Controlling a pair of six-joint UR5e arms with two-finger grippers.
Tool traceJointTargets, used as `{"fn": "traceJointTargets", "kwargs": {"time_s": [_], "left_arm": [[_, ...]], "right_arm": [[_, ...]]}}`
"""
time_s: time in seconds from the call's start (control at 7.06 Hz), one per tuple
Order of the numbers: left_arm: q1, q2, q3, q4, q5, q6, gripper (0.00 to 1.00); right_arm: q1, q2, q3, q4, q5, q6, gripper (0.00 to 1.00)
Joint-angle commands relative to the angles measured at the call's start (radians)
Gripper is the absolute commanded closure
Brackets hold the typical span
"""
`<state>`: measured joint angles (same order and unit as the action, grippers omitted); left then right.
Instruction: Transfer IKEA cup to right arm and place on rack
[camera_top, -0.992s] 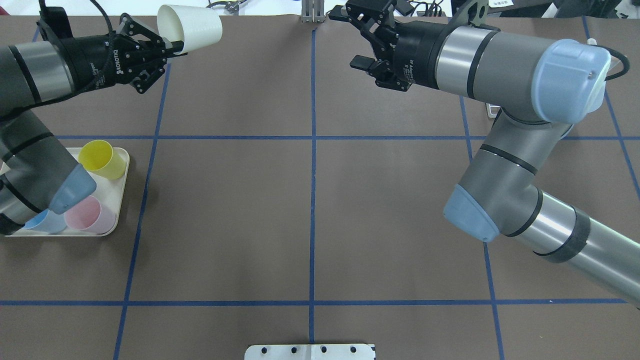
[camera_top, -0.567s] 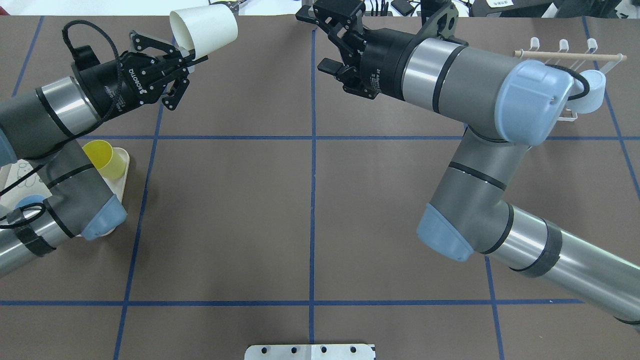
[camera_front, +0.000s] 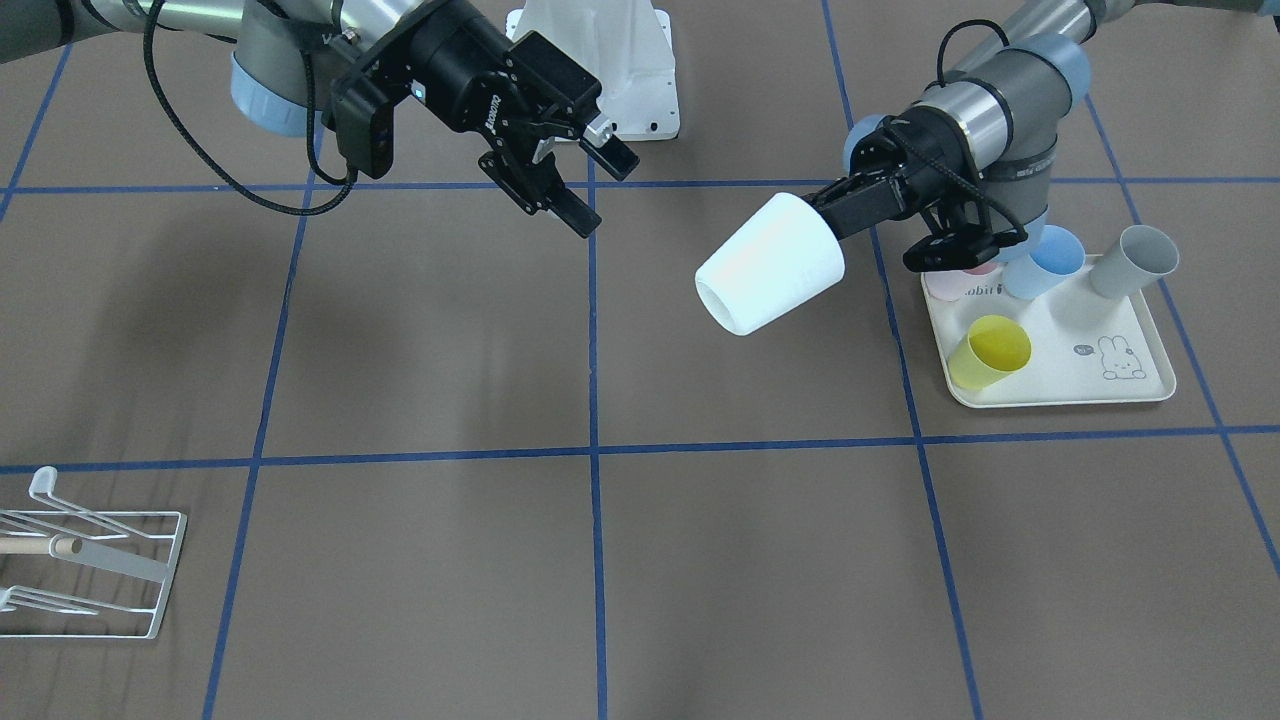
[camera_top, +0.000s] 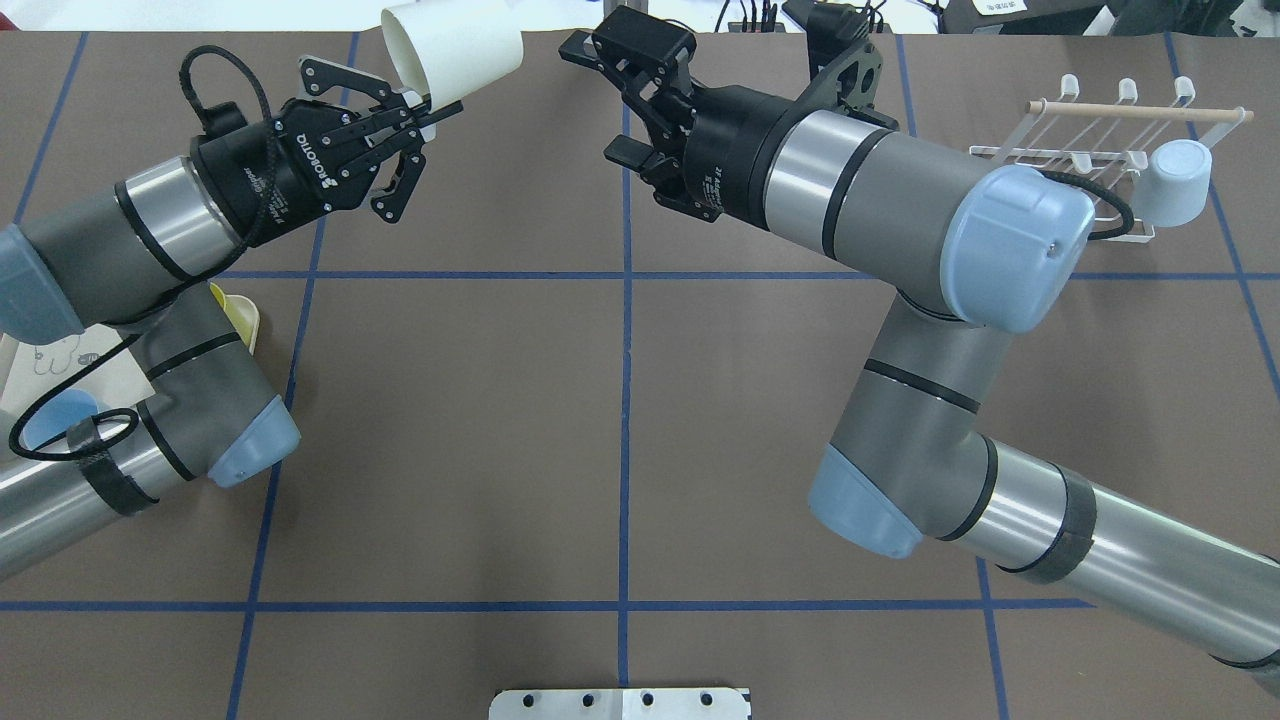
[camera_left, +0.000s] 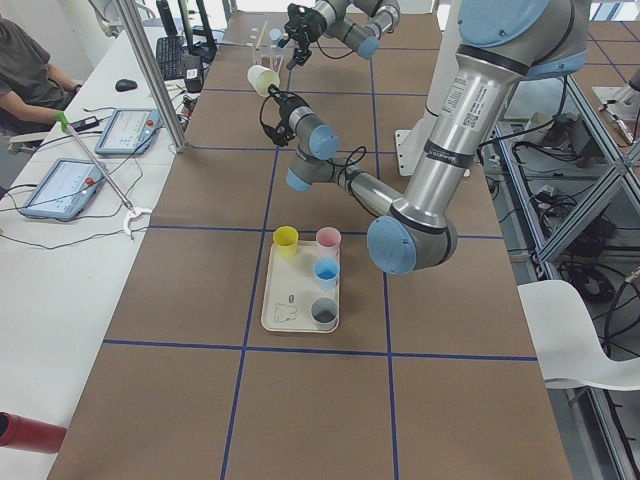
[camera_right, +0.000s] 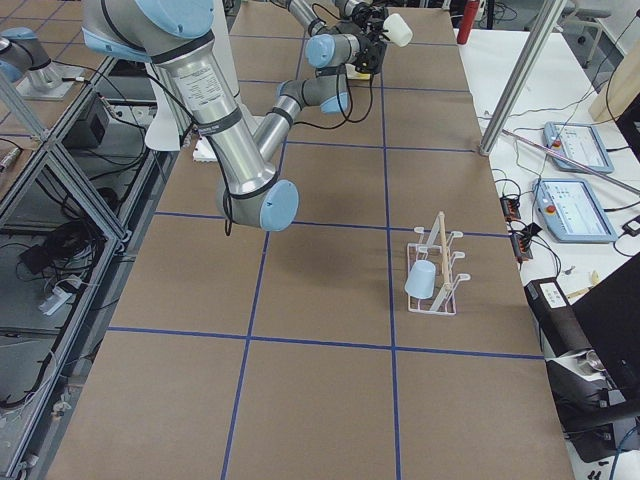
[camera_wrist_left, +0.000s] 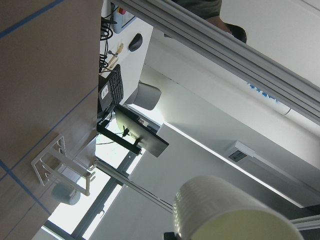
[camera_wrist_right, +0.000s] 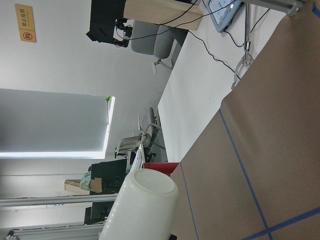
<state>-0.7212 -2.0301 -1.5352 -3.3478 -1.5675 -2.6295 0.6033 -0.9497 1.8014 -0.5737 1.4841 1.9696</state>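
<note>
Cup (camera_front: 770, 262): plain white, tapered, lying on its side in the air over the robot's left half of the table (camera_front: 420, 330). The left gripper (camera_front: 838, 212) pinches the rim wall, fingers closed on it. The cup's base points toward the right gripper (camera_front: 598, 188), whose fingers are spread wide with nothing between them, near the cup but apart.

Rack (camera_front: 90, 570): white wire with a wooden dowel, on the far right, a pale-blue cup (camera_top: 1170, 182) hung on it.

Table: brown cover, blue tape grid.

Tray (camera_front: 1060, 392), on the left, carries a yellow cup (camera_front: 990, 352), pink cup (camera_left: 328, 238), blue cup (camera_front: 1045, 262) and grey cup (camera_front: 1135, 260).

Beyond the table: a white bench (camera_left: 40, 300), tablets (camera_left: 65, 185), a seated person (camera_left: 25, 60).
</note>
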Motion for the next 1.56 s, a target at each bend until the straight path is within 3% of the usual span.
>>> {"fn": "traceJointTargets", "kwargs": {"time_s": [0.0,0.28,1.42], "left_arm": [[0.025,-0.035,0.001,0.001,0.007,-0.003,1.0],[0.054,-0.045,0.001,0.004,0.01,0.005,1.0],[0.199,-0.098,-0.008,0.016,0.177,0.011,1.0]], "right_arm": [[-0.002,0.0,-0.002,0.0,-0.004,0.0,0.01],[-0.003,0.0,-0.005,0.0,-0.004,0.0,0.01],[-0.003,0.003,-0.01,0.0,-0.016,0.002,0.01]]}}
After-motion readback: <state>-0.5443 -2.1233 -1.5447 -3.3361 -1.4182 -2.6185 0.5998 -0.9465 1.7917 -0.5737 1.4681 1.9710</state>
